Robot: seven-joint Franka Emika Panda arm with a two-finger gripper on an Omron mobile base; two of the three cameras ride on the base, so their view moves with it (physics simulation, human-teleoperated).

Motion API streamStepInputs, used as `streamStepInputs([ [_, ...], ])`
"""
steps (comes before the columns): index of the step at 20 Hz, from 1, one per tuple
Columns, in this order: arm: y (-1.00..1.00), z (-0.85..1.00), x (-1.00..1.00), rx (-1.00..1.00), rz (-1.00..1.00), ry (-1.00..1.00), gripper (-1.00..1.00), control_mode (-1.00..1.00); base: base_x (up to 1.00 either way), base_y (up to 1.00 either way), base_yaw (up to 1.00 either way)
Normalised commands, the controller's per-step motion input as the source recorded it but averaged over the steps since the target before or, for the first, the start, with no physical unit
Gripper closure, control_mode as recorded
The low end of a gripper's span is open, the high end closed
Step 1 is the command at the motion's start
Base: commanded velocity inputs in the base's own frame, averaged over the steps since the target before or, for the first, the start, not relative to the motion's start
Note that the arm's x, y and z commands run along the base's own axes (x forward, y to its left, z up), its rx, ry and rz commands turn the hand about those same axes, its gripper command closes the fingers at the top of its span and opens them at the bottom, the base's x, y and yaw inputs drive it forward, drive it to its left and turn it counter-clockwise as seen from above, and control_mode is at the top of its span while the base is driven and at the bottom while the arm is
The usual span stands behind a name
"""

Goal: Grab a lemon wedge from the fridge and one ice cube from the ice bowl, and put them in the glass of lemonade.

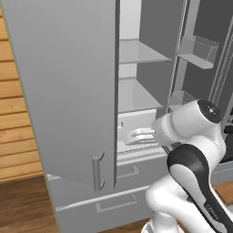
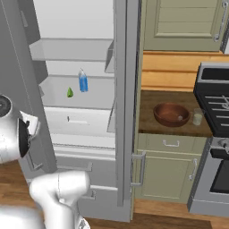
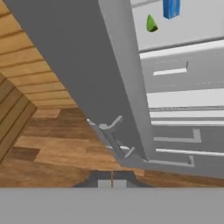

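Gripper (image 3: 112, 178) clenched empty, as I read it, beside the open fridge (image 2: 76, 107) door; lemon wedge (image 2: 70, 92) on fridge shelf beside blue bottle (image 2: 82, 81).

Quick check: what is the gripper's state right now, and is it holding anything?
Gripper: closed, fingertips together with nothing between them, holding nothing.

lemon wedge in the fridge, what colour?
Yellow-green lemon wedge, clearest in the right base view.
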Motion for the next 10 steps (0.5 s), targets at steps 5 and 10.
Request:
streamStepInputs([
  [5, -0.83, 0.99, 0.36, 0.09, -0.11, 0.19, 1.0, -1.0, 0.0, 0.0, 0.0],
  [10, -0.32, 0.29, 0.81, 0.14, -0.08, 0.27, 1.0, -1.0, 0.0, 0.0, 0.0],
])
